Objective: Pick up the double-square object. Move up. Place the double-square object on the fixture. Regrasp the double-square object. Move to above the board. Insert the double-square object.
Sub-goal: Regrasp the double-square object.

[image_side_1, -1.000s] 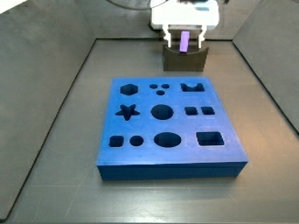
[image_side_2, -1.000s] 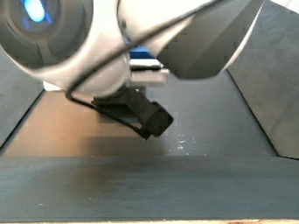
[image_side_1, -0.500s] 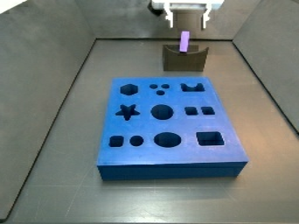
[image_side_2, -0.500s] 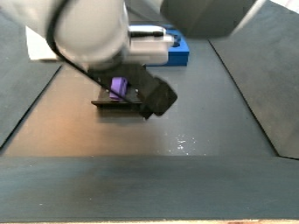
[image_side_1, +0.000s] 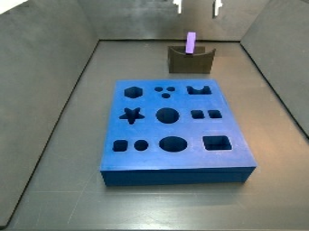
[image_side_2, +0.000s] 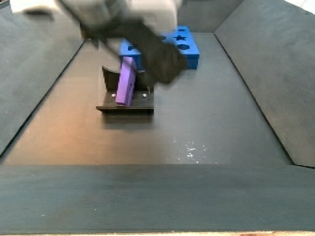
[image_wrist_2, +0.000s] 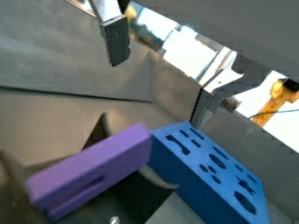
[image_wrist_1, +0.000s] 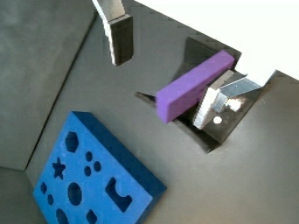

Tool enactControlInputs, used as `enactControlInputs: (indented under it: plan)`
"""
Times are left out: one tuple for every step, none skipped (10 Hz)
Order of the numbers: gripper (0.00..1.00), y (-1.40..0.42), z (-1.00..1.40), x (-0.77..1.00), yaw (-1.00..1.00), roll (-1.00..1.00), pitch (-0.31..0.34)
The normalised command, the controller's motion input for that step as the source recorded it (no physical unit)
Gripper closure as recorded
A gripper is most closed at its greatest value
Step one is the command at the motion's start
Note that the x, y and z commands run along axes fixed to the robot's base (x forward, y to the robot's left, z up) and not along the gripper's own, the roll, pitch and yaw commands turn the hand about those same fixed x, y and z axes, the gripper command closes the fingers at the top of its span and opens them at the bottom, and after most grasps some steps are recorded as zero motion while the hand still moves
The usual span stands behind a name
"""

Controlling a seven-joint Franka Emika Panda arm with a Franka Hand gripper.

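So far, the double-square object (image_side_1: 191,42) stands upright in the fixture (image_side_1: 191,60) — placing looks done. The claw (image_side_1: 198,7) hangs above it, spread wide and empty; regrasping and insertion into the board (image_side_1: 169,126) remain.

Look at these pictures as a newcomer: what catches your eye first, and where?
The blue board with dark cut-outs fills the floor's middle. Behind it, a purple block stands upright in the brown fixture. The open gripper hangs above, empty.
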Motion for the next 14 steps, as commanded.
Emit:
enactControlInputs:
  plan:
    - [0.0,-1.0,0.76,-0.14,0.01,1.0,0.026]
    - [0.0,-0.93,0.66,-0.13,0.01,1.0,0.023]
    - [0.0,-0.73,0.38,-0.09,0.01,1.0,0.019]
    - [0.0,-0.56,0.16,-0.07,0.01,1.0,0.017]
    - [0.0,-0.32,0.0,-0.03,0.01,1.0,0.014]
    - [0.0,-0.13,0.01,-0.03,0.01,1.0,0.013]
    - [0.0,-0.01,0.03,-0.04,0.01,1.0,0.01]
    - [0.0,-0.02,0.02,-0.04,0.01,1.0,0.006]
    - [0.0,-0.04,0.01,-0.04,0.01,1.0,-0.002]
    - [0.0,-0.03,0.01,-0.05,0.01,1.0,-0.006]
    - [0.0,-0.03,0.0,-0.04,0.02,1.0,-0.017]
    - [0.0,-0.03,0.0,-0.04,0.02,1.0,-0.021]
    - [0.0,-0.02,0.01,-0.03,0.02,1.0,-0.029]
    - [0.0,-0.02,0.0,-0.03,0.02,1.0,-0.032]
